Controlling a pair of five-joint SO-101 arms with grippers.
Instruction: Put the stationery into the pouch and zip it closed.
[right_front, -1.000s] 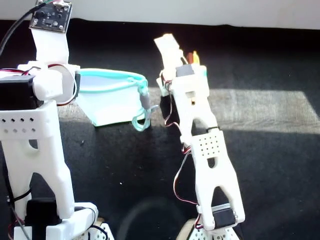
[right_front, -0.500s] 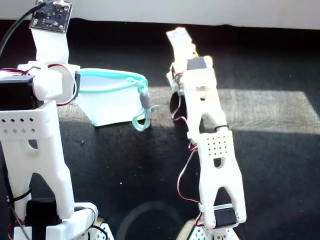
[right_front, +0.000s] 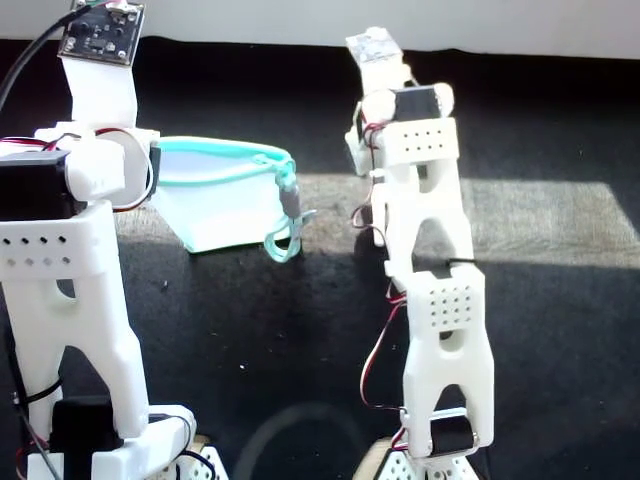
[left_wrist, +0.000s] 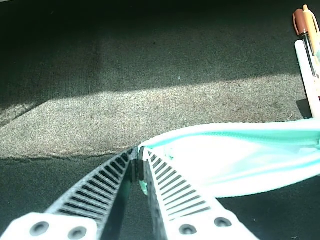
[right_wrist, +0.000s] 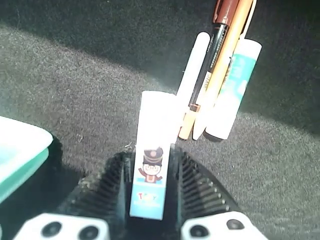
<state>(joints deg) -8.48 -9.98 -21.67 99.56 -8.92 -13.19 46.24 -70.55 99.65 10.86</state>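
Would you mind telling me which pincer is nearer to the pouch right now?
Left. The left pincer is shut on the rim of the pouch, touching it; the right pincer holds a white stick apart from it, near the pens.

A dark felt-covered table (right_front: 250, 330) carries the mint pouch (right_front: 225, 200) and clustered pens (right_wrist: 216, 70).

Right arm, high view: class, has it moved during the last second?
Yes. The right arm has drawn away from the pouch, which lies unmoved, toward the picture's right.
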